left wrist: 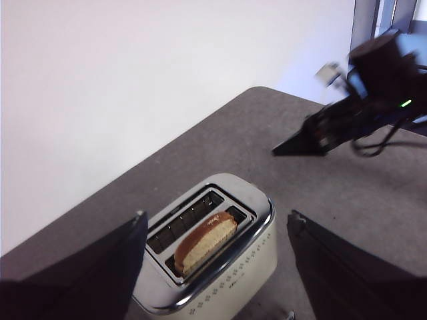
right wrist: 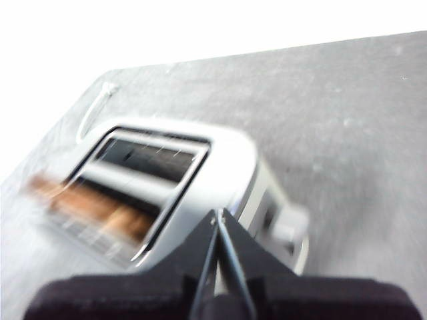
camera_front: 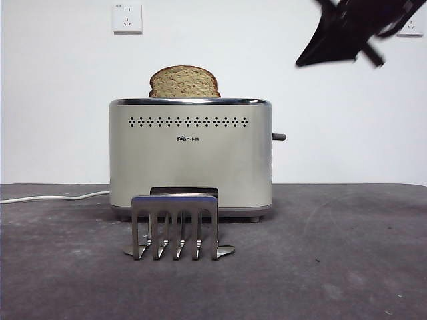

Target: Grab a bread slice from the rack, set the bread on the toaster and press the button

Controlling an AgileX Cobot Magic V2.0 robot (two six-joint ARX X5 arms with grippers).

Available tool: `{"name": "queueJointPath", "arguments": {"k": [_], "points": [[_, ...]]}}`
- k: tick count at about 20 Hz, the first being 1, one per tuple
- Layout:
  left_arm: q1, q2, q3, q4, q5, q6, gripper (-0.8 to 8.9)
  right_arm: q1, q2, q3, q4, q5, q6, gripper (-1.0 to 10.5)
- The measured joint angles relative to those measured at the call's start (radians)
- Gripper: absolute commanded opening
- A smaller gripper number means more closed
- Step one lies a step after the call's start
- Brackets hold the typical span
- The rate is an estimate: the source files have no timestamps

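Note:
The slice of bread (camera_front: pixel 184 81) stands in the toaster (camera_front: pixel 190 160), its domed top above the chrome rim. In the left wrist view the bread (left wrist: pixel 205 240) fills the slot nearer the vent holes of the toaster (left wrist: pixel 227 280). The grey rack (camera_front: pixel 176 227) stands in front of the toaster with nothing in it. My right gripper (camera_front: pixel 308 60) hangs shut high at the upper right, above and beyond the toaster's lever (camera_front: pixel 279 137). Its blurred wrist view shows its jaws (right wrist: pixel 217 219) pressed together over the toaster (right wrist: pixel 220 167). My left gripper (left wrist: pixel 217 219) is open, high above the toaster.
A white cable (camera_front: pixel 53 197) runs from the toaster to the left along the table's far edge. A wall socket (camera_front: pixel 127 18) sits high on the white wall behind. The right arm (left wrist: pixel 373 93) shows in the left wrist view, beyond the toaster.

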Motion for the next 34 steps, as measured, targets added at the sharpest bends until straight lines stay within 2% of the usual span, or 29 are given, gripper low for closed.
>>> {"name": "queueJointPath", "arguments": {"k": [4, 6, 14, 15, 17, 34], "points": [[0.000, 0.000, 0.000, -0.027, 0.000, 0.000, 3.45, 0.000, -0.211, 0.000, -0.344, 0.001, -0.086, -0.1], [0.000, 0.000, 0.000, -0.040, 0.000, 0.000, 3.45, 0.005, -0.282, 0.000, -0.465, 0.001, -0.120, -0.1], [0.000, 0.000, 0.000, -0.154, 0.000, 0.000, 3.39, 0.007, -0.509, 0.000, -0.837, 0.001, -0.252, -0.1], [0.000, 0.000, 0.000, -0.172, 0.000, 0.000, 2.75, 0.007, -0.537, 0.000, -0.852, 0.000, -0.259, -0.1], [0.000, 0.000, 0.000, -0.195, 0.000, 0.000, -0.23, 0.007, -0.578, 0.000, -0.858, 0.000, -0.266, -0.1], [0.000, 0.000, 0.000, -0.199, 0.000, -0.001, -0.04, 0.007, -0.606, 0.000, -0.858, 0.001, -0.269, 0.0]]}}
